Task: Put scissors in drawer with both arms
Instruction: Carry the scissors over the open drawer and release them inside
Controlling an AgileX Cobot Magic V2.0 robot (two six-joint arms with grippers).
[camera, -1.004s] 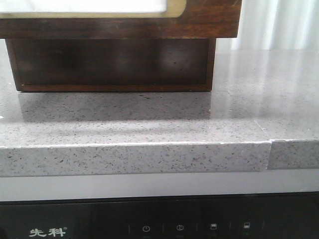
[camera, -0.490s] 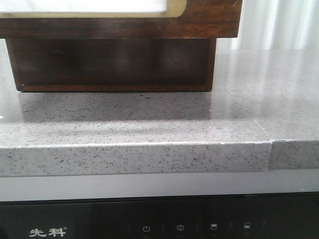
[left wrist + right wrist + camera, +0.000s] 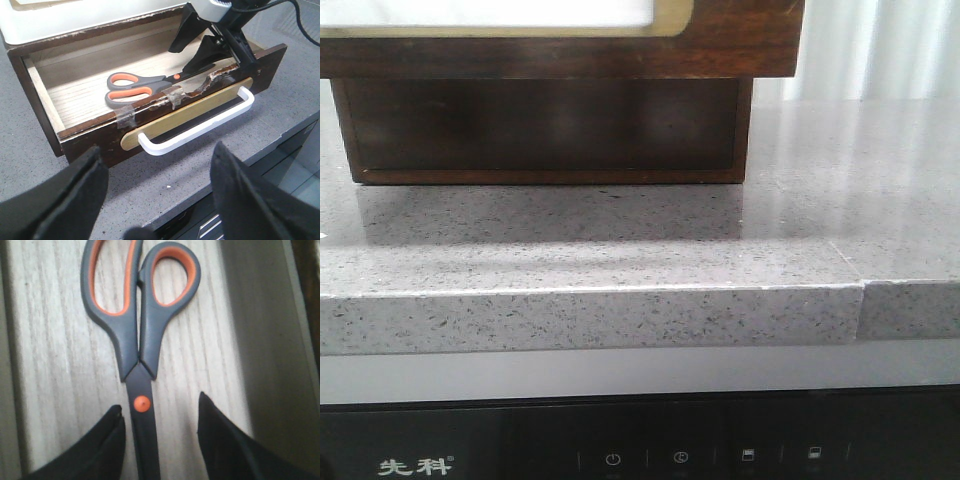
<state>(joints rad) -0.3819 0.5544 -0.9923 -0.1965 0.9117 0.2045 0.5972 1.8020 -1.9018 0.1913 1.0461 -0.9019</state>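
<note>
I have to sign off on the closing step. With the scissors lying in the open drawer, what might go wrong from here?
1. The right hand is open and low in the drawer, its fingers either side of the scissors' blades. Lifting out could drag them.
2. Pushing the drawer shut before that arm clears would likely pinch it.
3. The front edge is chipped and taped. A hard shove on the handle by the open left hand may worsen it.

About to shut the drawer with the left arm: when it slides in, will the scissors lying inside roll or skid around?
The scissors lie flat and closed on the drawer floor, so rolling seems unlikely. Their smooth plastic handles on bare wood could skid a little if the push is abrupt. They look stiff and light. The right gripper has open jaws on either side of the blades, so withdraw it first.
</note>
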